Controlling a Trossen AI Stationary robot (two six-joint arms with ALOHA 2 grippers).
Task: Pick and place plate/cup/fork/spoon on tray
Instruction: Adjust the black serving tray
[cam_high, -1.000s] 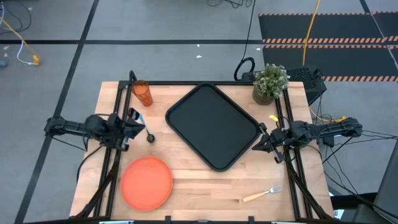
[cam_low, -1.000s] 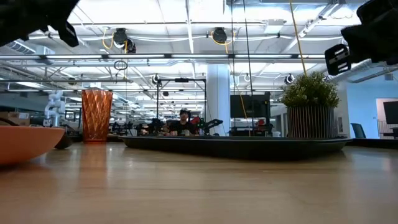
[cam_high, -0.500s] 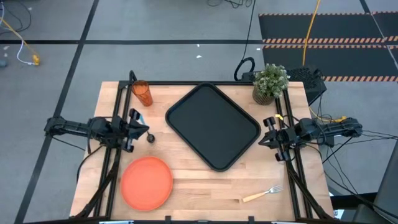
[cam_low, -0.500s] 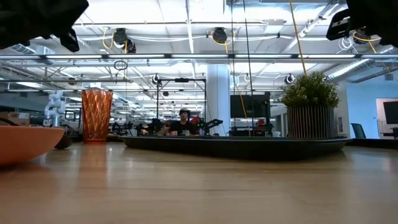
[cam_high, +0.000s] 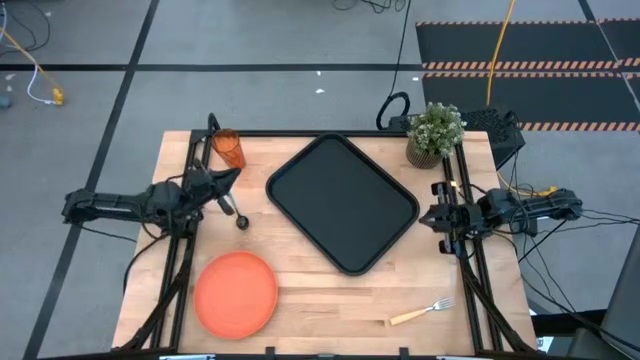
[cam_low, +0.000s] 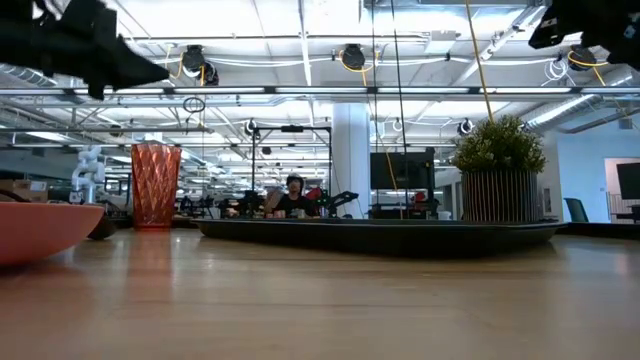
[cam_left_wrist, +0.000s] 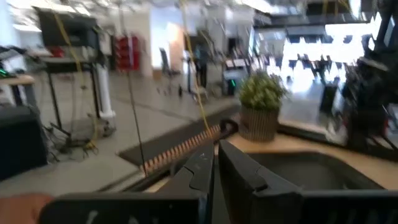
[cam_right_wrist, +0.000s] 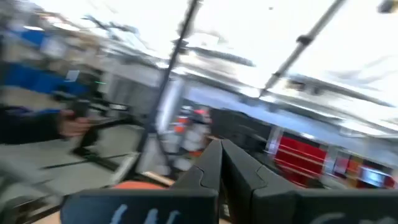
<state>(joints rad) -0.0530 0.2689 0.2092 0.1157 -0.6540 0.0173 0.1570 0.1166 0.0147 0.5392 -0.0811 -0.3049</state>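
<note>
The orange plate (cam_high: 235, 292) lies flat near the table's near left. The ribbed orange cup (cam_high: 229, 149) stands upright at the far left; it also shows in the low view (cam_low: 155, 185). The spoon (cam_high: 238, 215) lies on the table between cup and plate, its handle partly under my left arm. The fork (cam_high: 422, 312) lies near the near right edge. The black tray (cam_high: 342, 202) lies in the middle, turned askew. My left gripper (cam_high: 230, 177) hovers shut just short of the cup. My right gripper (cam_high: 430, 217) hovers shut beside the tray's right corner.
A potted green plant (cam_high: 433, 132) stands at the far right, beyond the tray. Black rails run along both table sides under the arms. Bare wood lies between plate and fork along the near edge.
My left gripper has swung toward the far edge and the cup, and has turned its fingers that way. My right gripper has risen and drawn back a little toward the table's right edge, away from the tray. The task's things have stayed where they were.
</note>
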